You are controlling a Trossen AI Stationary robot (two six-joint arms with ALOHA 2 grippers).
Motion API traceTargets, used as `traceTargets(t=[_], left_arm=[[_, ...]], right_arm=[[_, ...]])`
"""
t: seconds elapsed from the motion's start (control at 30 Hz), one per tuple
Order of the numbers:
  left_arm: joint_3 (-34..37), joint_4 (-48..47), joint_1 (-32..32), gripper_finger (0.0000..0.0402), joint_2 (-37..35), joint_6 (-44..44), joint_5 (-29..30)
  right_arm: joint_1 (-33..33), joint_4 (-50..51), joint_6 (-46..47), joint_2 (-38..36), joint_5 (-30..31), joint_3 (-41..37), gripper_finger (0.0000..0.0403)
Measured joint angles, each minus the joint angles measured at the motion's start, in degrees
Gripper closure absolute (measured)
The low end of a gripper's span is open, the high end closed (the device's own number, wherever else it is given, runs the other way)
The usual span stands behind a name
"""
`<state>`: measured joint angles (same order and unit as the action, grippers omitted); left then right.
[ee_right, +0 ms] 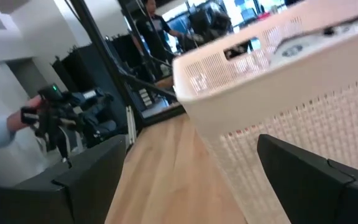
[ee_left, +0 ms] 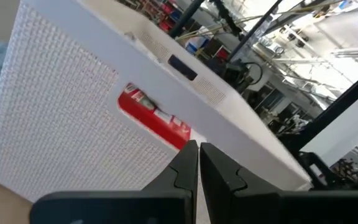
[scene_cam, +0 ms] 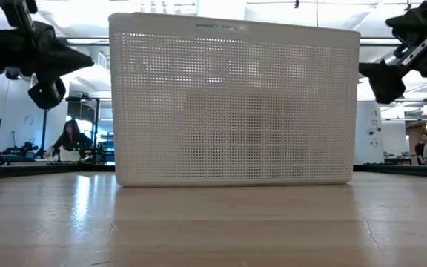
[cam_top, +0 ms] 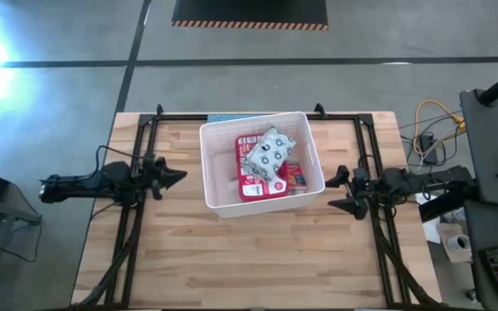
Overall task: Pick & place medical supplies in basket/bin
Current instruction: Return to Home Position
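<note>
The white perforated basket [cam_top: 262,162] stands on the wooden table at its middle and fills the low view [scene_cam: 234,104]. Inside it lie the red first-aid case [cam_top: 258,173], the pale patterned soft pack [cam_top: 268,151] on top of it, and a red-white box [cam_top: 296,177]. My left gripper [cam_top: 178,177] hovers shut just left of the basket; through the basket's wall [ee_left: 73,106] a red item [ee_left: 154,118] shows. My right gripper [cam_top: 342,192] hovers open just right of the basket [ee_right: 278,93]. The green bottle, red tube and white rolls are out of view.
A black frame [cam_top: 145,130] runs along the table's left, right and far sides. Bare wood [cam_top: 249,259] stretches in front of the basket toward the near edge. People [scene_cam: 69,137] are in the room beyond the table, and cables and equipment [cam_top: 439,130] sit off its right side.
</note>
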<state>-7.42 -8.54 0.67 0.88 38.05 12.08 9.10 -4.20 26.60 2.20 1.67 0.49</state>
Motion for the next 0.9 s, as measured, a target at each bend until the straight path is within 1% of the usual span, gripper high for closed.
traceTargets(t=[0.3, 0.37, 0.57, 0.7, 0.83, 0.9], left_arm=[[2.8, -0.3, 0.0, 0.0402, 3.7, 0.0, 0.0], [3.4, 0.5, 0.0, 0.0402, 4.7, 0.0, -0.1], [2.8, 0.2, 0.0, 0.0402, 10.4, 0.0, -0.1], [3.2, 0.2, 0.0, 0.0402, 13.4, 0.0, -0.2], [3.4, 0.6, 0.0, 0.0402, 16.4, 0.0, -0.2], [3.4, 0.6, 0.0, 0.0402, 17.9, 0.0, -0.1]], right_arm=[[0.0, -0.8, -0.6, -0.3, 0.0, 0.0, 0.0049], [0.0, -0.1, -1.1, -0.1, 0.8, 0.0, 0.0049], [0.0, 1.4, -0.9, 0.2, 1.4, 0.0, 0.0049], [0.0, 2.0, -4.3, 0.3, 1.5, 0.0, 0.0049], [0.0, 2.0, -3.7, 0.3, 4.1, 0.0, 0.0049], [0.0, 1.9, -3.7, 0.3, 4.4, 0.0, 0.0049]])
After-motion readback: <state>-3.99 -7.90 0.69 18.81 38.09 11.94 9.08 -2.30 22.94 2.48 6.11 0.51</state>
